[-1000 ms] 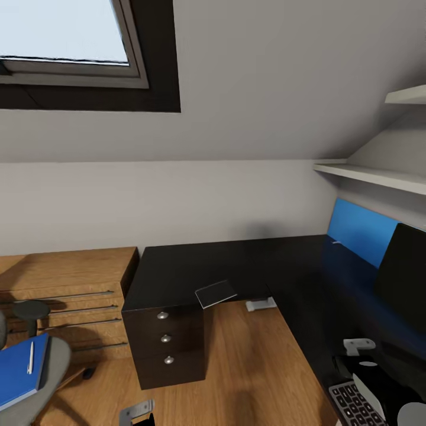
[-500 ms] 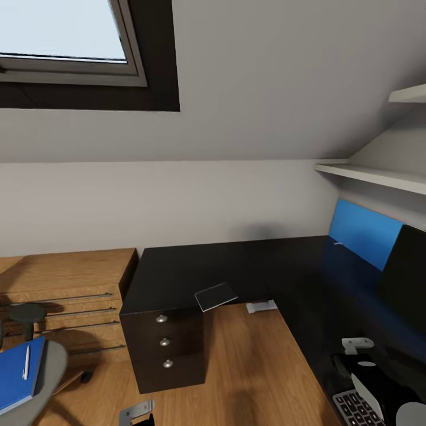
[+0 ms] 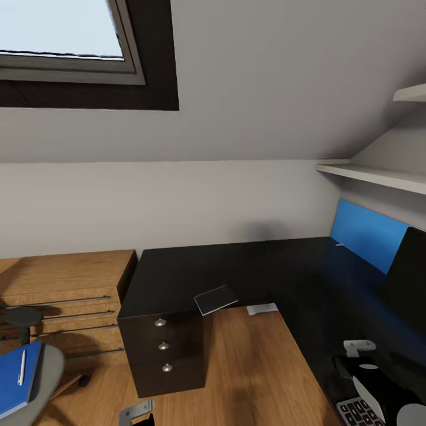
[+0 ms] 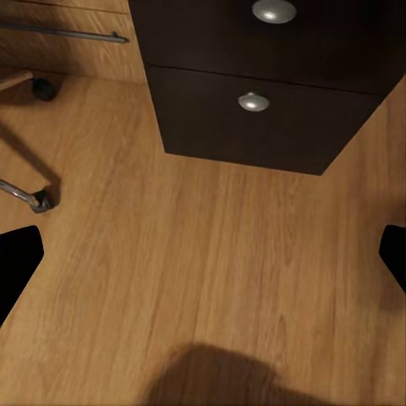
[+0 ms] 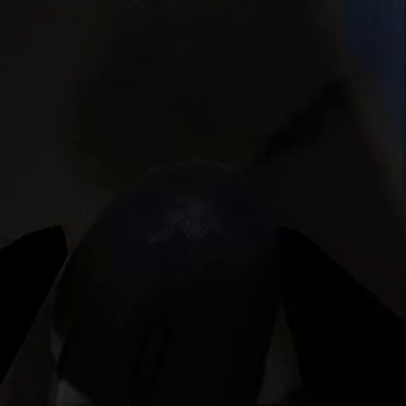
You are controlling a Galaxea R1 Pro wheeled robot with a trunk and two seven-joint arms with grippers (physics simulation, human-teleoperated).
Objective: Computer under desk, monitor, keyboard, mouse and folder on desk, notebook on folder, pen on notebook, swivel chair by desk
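The glossy black table carries a thin grey notebook overhanging its edge. Right gripper pinches a dark rounded mouse, barely discernible; left gripper spread.

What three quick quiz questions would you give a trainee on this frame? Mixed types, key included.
1. True or false: the folder lies on the desk.
2. What rests on top of the folder? A) pen B) mouse C) keyboard
3. In the head view, how many round knobs does the drawer unit show?

Key: 1 false, it lies on the swivel chair; 2 A; 3 three.
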